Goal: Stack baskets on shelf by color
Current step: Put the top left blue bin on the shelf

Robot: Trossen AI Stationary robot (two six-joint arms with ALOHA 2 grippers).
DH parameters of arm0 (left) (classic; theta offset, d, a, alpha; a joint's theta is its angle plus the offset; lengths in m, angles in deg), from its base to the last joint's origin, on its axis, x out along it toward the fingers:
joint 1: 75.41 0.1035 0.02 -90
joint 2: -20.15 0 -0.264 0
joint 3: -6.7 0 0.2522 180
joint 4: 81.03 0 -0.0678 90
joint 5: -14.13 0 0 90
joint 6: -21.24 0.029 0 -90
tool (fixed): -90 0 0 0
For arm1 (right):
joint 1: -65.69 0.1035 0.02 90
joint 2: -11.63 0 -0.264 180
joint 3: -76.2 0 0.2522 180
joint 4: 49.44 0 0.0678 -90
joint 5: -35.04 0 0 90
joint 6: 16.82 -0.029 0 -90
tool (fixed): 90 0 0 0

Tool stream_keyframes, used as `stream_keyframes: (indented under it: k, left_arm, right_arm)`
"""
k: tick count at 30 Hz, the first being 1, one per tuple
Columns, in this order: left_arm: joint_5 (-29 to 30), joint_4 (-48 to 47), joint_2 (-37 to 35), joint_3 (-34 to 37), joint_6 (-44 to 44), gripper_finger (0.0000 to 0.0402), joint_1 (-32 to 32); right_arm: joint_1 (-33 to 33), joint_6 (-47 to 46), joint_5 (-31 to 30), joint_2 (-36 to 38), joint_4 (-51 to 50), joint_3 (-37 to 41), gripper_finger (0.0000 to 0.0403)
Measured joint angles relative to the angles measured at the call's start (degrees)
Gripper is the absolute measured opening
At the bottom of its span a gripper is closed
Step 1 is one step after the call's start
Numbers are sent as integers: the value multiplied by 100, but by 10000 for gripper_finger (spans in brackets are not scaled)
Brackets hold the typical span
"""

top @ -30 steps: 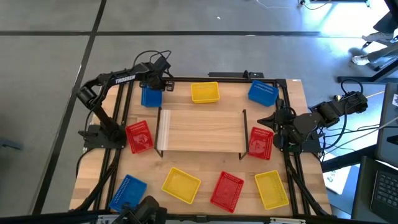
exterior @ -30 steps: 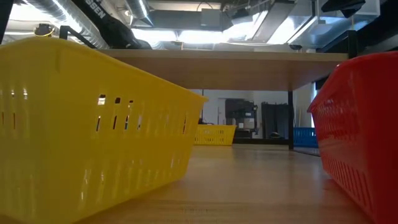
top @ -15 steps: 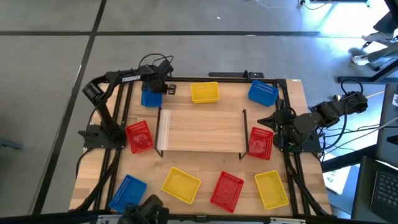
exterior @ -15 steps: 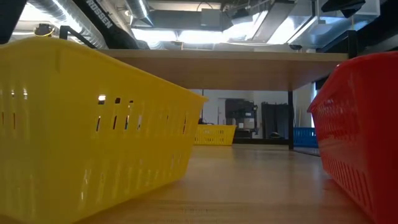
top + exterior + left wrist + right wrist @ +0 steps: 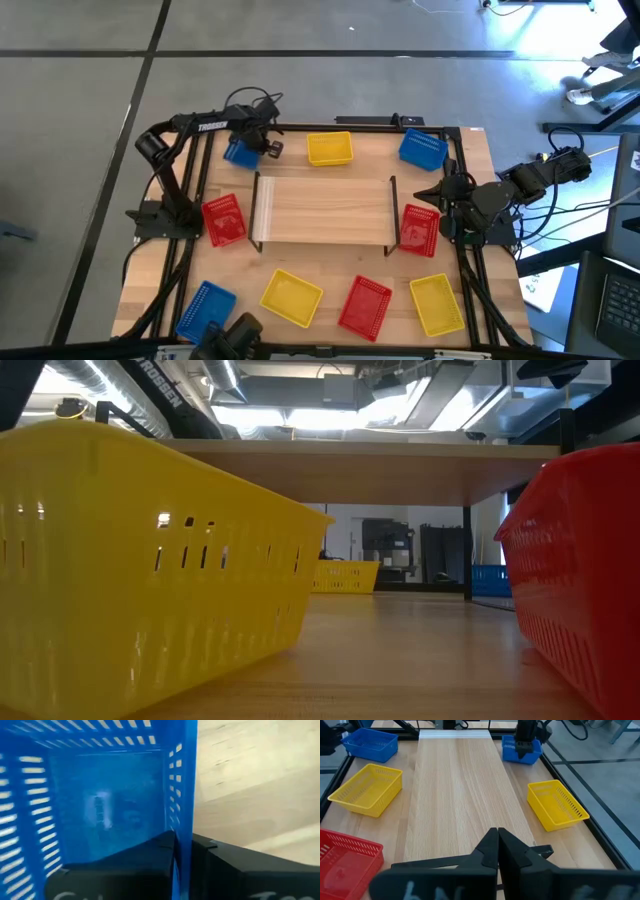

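left gripper (image 5: 182, 857) | just clamped onto far-left blue basket (image 5: 240, 152) wall, basket now skewed | lift toward shelf (image 5: 322, 209) next | right gripper (image 5: 497, 847) pinched empty

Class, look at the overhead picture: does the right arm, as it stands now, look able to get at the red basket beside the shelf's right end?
Probably yes. The red basket lies just beside the shut right gripper, with nothing between them.
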Motion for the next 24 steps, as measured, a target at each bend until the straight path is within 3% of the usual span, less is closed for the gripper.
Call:
stream_keyframes:
  k: [9, 14, 19, 24]
  left_arm:
    - [-196, -716, -1155, -259, 1834, 0, -225]
    - [-192, -1615, -1704, -1068, 3313, 0, -602]
    - [-146, -2411, -1822, -2120, 4829, 0, -1230]
    - [-144, -2544, -1821, -2800, 5955, 0, -1929]
  right_arm:
    - [-1, 1, -2, 2, 3, 0, 0]
    - [0, 17, -4, 2, 3, 0, 0]
    - [-1, 17, -6, -2, 5, 0, 0]
    - [0, 13, -4, 0, 5, 0, 0]
